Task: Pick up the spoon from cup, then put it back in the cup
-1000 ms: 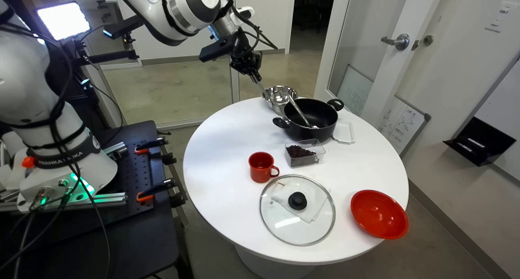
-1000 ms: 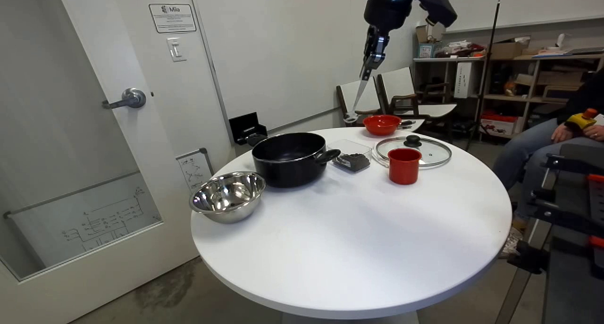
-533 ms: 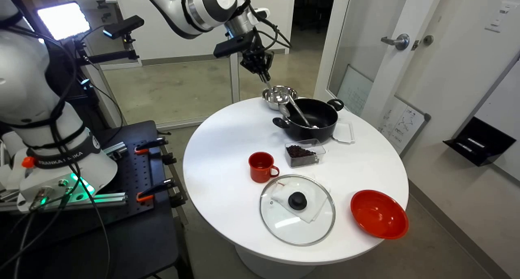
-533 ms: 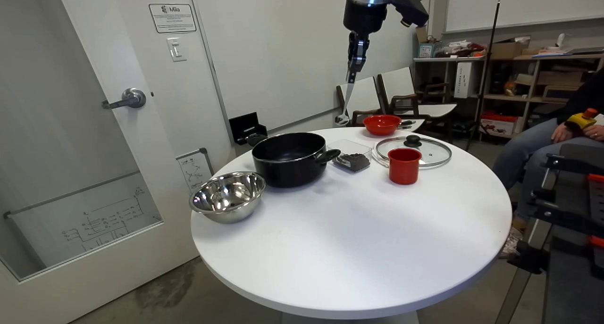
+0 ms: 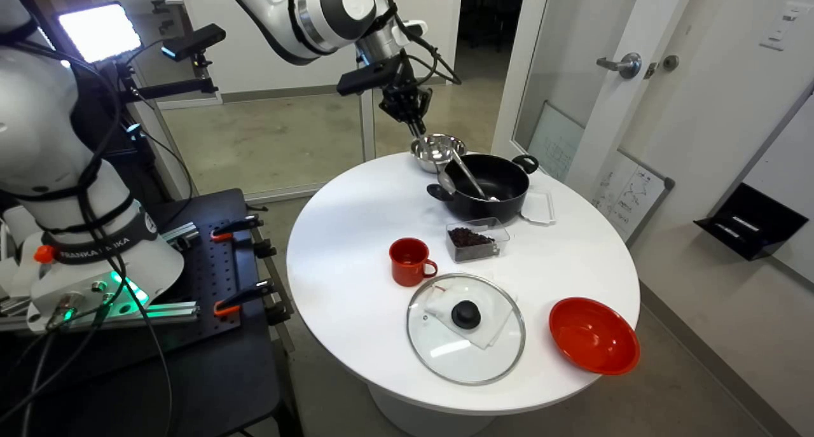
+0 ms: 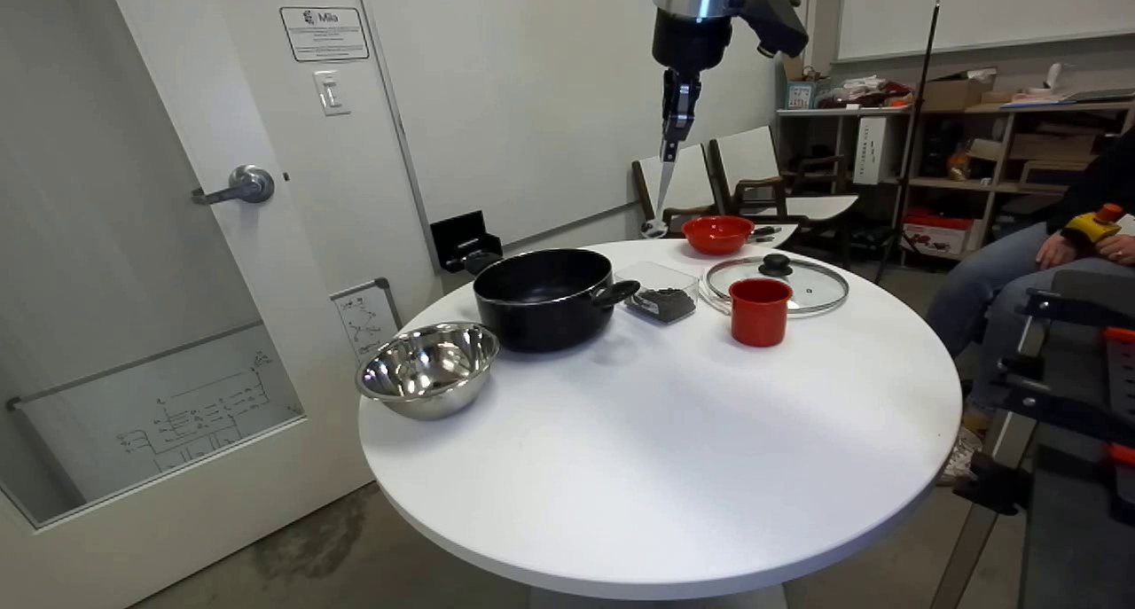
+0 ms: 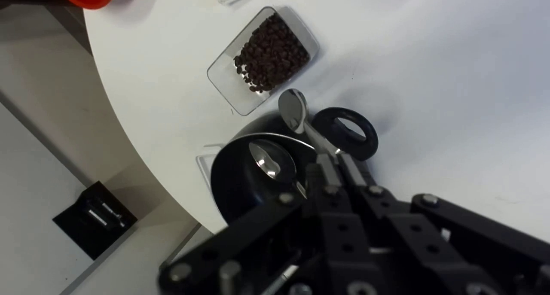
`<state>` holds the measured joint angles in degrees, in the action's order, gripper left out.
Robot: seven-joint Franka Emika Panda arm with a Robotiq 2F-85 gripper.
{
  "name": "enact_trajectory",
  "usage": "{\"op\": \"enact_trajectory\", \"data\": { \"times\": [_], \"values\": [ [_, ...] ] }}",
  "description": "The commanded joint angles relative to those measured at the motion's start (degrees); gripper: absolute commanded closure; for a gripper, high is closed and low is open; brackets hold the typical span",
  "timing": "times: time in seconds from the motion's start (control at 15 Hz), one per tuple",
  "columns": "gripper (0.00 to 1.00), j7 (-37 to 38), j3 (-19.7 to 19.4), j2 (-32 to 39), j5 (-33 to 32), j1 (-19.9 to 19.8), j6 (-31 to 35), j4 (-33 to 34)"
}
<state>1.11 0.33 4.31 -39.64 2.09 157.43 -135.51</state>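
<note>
Our round white counter (image 5: 343, 233) carries a red mug (image 5: 407, 266), upright and just beside a glass lid (image 5: 467, 315) that we find lying over a white sheet (image 5: 442, 305), cloth or paper we cannot tell. Between that lid and a black two-handled pot (image 6: 545, 321) we have a clear rectangular tub (image 5: 477, 252), with a steel bowl (image 6: 436, 402) just beside the pot on one side and a flat clear cover (image 5: 539, 207) just beside it on another. We find a shallow red bowl (image 5: 594, 335) by the counter's edge, well apart from the pot.
</note>
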Motion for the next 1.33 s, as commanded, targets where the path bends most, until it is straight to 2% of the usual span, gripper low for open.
{"op": "enact_trajectory", "data": {
  "times": [0.0, 0.2, 0.33, 0.73, 1.07, 1.27],
  "values": [
    [0.99, -5.39, -0.64, 4.19, 6.66, -1.78, 0.02, 2.7],
    [0.99, -14.57, 0.38, 7.43, 18.39, -3.75, 1.74, 3.52],
    [0.99, -18.01, 0.86, 8.89, 22.51, -4.42, 1.86, 4.53],
    [0.99, -16.73, -1.62, 10.84, 18.82, -3.23, 3.0, 7.61],
    [0.99, -19.02, -0.17, 12.8, 22.23, -4.41, 2.86, 8.85],
    [0.99, -17.62, -1.36, 13.86, 20.3, -3.69, 2.88, 9.32]
  ]
}}
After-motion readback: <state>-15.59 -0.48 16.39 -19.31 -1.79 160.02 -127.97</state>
